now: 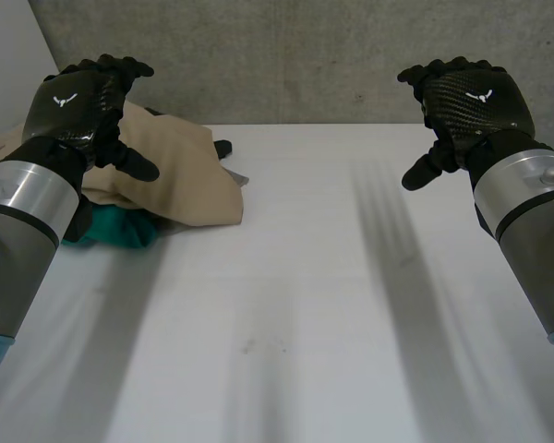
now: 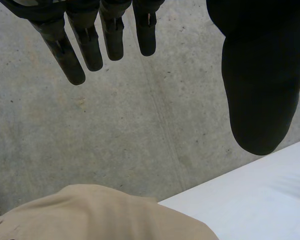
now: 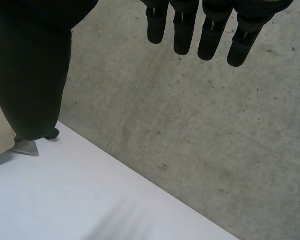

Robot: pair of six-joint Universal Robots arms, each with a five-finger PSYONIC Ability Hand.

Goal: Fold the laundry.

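Head view, white table [image 1: 305, 305], laundry heap [image 1: 186, 175], concrete wall [image 1: 305, 55]

1. Under the pile of laundry [image 1: 185, 175]: table [image 1: 305, 323].
2. Just above the pile's left part: left hand [image 1: 74, 106].
3. Well right of the pile, above the table: right hand [image 1: 471, 97].
4. Behind the pile: wall [image 1: 305, 55].

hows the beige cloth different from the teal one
The beige cloth lies on top; the teal cloth is under it. The beige one shows a broad spread, the teal one only peeks out at the near edge. Both sit crumpled in one unfolded pile.
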